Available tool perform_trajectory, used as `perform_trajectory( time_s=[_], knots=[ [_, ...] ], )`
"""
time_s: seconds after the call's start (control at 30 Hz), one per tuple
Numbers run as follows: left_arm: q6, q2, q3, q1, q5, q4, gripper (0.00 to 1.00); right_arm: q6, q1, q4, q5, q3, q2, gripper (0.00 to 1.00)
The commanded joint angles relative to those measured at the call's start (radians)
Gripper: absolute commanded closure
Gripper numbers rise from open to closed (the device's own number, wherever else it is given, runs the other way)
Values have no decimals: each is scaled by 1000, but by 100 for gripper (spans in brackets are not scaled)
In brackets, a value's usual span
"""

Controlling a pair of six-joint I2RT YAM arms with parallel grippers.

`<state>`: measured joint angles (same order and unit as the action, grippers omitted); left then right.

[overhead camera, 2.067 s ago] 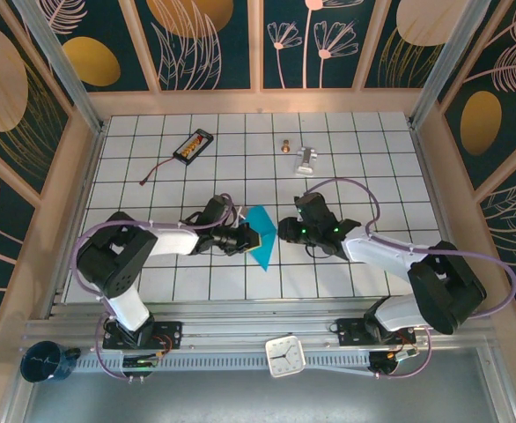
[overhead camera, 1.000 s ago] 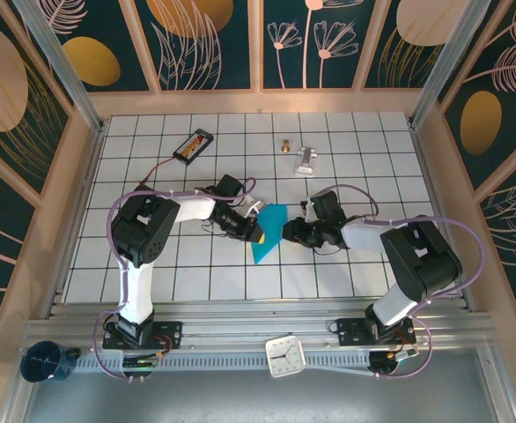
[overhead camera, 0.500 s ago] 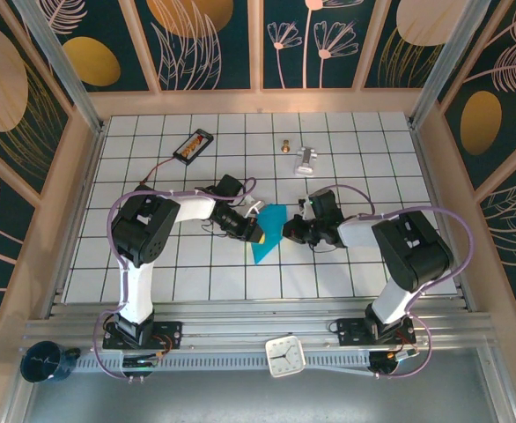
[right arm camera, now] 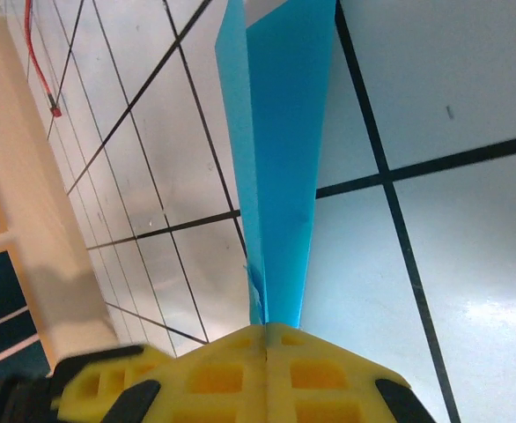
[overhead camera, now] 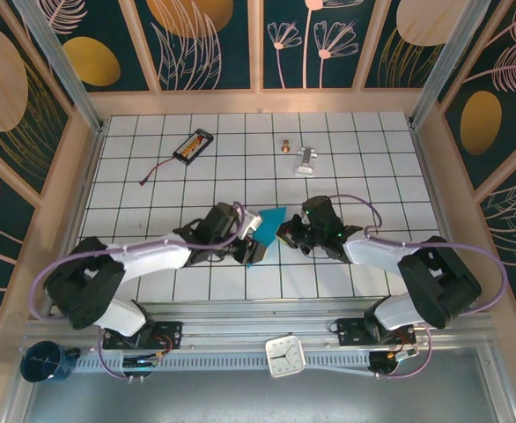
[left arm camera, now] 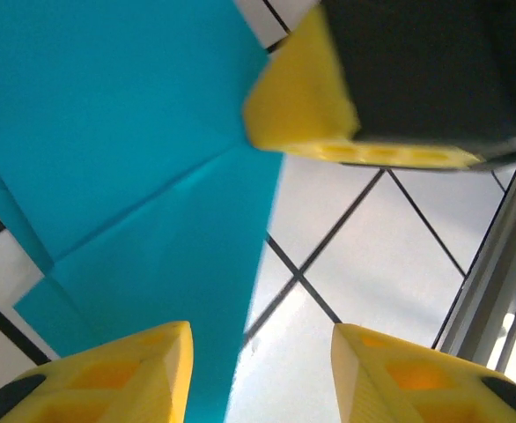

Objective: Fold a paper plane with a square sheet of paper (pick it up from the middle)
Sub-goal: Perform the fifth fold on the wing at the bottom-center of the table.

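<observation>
The white grid table (overhead camera: pixel 364 167) spans the middle of the top view. At its lower centre, the folded teal sheet of paper (overhead camera: pixel 265 227) sits between both grippers. The right gripper (right arm camera: pixel 267 328), at the bottom of its wrist view, is clenched on the sheet's narrow end. The left gripper (left arm camera: pixel 262 374) has its jaws spread apart, gripping nothing.

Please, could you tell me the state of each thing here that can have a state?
Teal paper: folded, with creases, gripped at one end.
Right gripper: fingers shut on the teal paper.
Left gripper: fingers open, gripping nothing.
Battery pack: lying flat on the table, untouched.
</observation>
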<state>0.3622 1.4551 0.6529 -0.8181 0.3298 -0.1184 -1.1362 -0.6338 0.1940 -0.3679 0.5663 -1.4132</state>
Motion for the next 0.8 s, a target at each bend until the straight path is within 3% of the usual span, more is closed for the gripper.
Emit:
perform_trajectory(
  time_s=[0.0, 0.37, 0.77],
  knots=[
    [6, -57, -74, -57, -232, -142, 51, -108, -9, -21, 32, -9, 7, 100],
    [-143, 57, -7, -190, -499, -121, 41, -181, -16, 29, 0, -26, -9, 100],
    [-188, 121, 25, -214, -567, -143, 47, -219, -15, 83, -22, -52, -14, 100]
  ],
)
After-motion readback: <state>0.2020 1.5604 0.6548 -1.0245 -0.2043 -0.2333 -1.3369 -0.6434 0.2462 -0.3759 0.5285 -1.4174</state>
